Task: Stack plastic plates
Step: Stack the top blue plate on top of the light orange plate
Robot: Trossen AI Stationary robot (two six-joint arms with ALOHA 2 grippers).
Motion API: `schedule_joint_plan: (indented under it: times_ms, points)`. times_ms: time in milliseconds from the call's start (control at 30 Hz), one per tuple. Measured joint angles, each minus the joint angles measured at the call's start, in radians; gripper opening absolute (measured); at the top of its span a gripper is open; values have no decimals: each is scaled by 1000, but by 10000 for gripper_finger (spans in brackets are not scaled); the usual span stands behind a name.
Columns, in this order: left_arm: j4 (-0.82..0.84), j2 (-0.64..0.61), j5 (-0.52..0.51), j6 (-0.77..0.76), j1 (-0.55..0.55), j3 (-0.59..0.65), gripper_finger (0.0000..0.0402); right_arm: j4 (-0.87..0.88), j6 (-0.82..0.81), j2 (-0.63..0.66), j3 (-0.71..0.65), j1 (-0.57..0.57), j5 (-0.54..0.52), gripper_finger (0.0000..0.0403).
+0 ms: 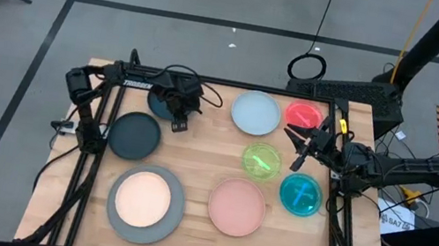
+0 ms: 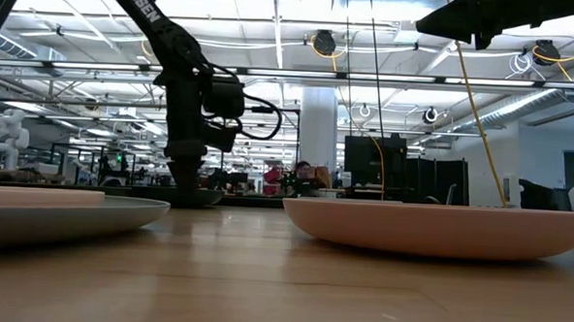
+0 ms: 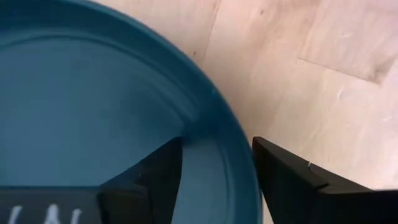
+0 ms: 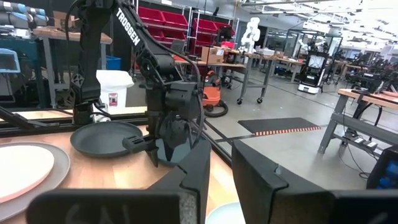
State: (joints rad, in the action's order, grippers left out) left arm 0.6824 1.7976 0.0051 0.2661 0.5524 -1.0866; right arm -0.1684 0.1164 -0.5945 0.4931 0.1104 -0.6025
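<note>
Left gripper (image 3: 217, 171) down at the teal plate (image 3: 93, 106), far left of the table (image 1: 203, 165), fingers spread astride its rim. Close squarely on the rim, lift level. Right gripper (image 1: 298, 145) waiting raised, far right, slightly parted, empty.

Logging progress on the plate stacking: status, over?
Left gripper astride dark teal plate rim, jaws open. Right gripper idle, raised near red plate. Cream plate on grey plate; others unstacked.
</note>
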Motion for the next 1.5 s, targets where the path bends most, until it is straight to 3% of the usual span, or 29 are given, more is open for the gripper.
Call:
schedule_joint_plan:
  times_ms: [467,667,800,933,1100,1300,1500]
  points:
    - [7,-31,-104,-13,-82,-1,15,23,-39,0,0,0,-2,61]
    - [36,-128,-178,-27,-157,0,10,113,-139,-1,0,3,6,61]
    - [76,-250,-196,-120,-232,0,9,192,-238,-7,0,3,74,61]
    - [104,-387,-190,-236,-380,0,8,260,-347,-41,0,7,138,61]
    - [91,-508,-179,-461,-677,0,8,219,-466,-123,-37,59,132,61]
    - [79,-518,-183,-756,-1017,-1,8,12,-493,-236,-45,144,132,61]
    - [235,-508,-218,-1024,-1210,0,8,-197,-450,-341,-45,222,132,61]
